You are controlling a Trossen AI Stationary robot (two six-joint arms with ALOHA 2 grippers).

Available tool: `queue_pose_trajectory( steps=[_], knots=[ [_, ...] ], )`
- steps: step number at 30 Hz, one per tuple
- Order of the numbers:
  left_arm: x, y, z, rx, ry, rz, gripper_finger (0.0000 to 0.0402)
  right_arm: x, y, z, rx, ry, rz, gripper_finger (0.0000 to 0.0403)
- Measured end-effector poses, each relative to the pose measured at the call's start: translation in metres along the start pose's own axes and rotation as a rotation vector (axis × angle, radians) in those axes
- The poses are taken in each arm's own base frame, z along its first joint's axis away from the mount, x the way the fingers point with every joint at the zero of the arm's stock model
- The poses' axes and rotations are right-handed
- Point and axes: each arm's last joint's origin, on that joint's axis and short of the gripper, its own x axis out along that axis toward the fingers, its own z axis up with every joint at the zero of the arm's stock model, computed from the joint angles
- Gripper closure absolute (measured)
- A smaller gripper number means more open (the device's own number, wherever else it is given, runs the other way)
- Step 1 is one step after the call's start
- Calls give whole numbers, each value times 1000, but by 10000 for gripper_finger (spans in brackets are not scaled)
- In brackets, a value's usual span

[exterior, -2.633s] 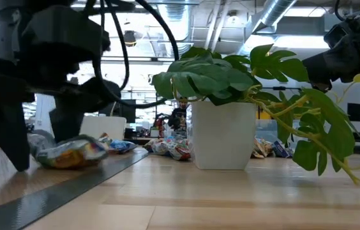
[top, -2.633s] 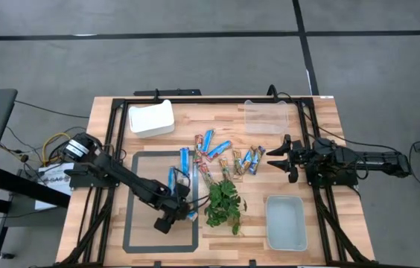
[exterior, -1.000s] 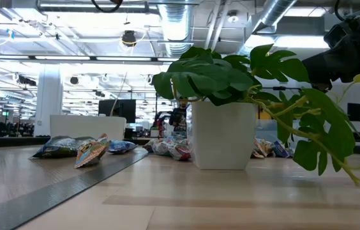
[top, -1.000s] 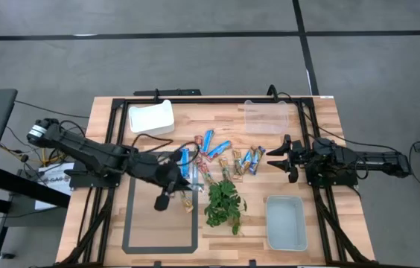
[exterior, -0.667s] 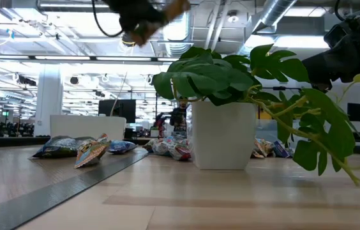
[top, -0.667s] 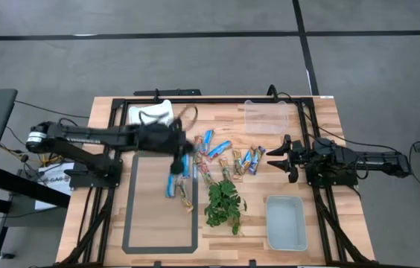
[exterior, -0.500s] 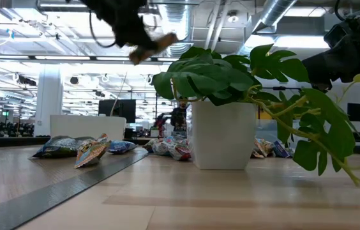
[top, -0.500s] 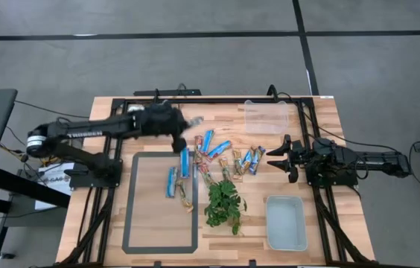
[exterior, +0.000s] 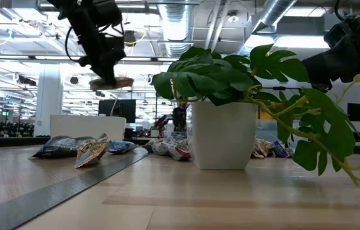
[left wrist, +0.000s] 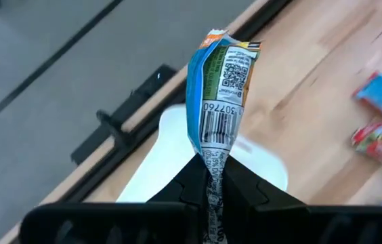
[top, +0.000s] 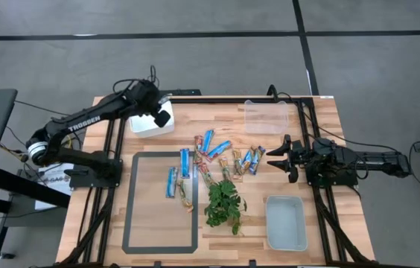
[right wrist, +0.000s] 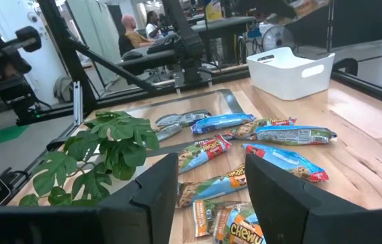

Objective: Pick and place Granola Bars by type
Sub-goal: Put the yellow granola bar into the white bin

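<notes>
A blue-wrapped granola bar (left wrist: pixel 217 95) is held around its middle by the left gripper (left wrist: pixel 213 181), whose fingers are pinched tight on it, above the white bin (top: pixel 151 123) at the table's far left corner; it could slip or swing and drop beside the bin. About a dozen bars (top: pixel 214 158) lie loose mid-table, though an exact count is hard; there are three bins, one plant (top: pixel 223 202), and the right gripper (top: pixel 276 158) waits spread open near the pile.
</notes>
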Motion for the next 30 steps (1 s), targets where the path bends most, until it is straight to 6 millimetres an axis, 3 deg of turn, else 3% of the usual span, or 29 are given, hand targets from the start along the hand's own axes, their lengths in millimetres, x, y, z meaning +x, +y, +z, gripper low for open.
queue_pose_trajectory(
  steps=[6, 11, 21, 25, 30],
  knots=[
    [2, 8, -13, 13, 130, 18, 381, 0, 0, 0, 0, 0, 0, 237],
    [15, 8, -37, 39, 238, 25, 381, 0, 0, 0, 0, 0, 0, 238],
    [45, 5, -67, 138, 203, 78, 373, 0, 0, 0, 0, 0, 0, 237],
    [47, 5, -67, 125, 183, 58, 348, 0, 0, 0, 0, 1, 0, 237],
    [47, 7, -65, 102, 168, 54, 285, 0, 0, 0, 0, 0, 0, 238]
  ],
)
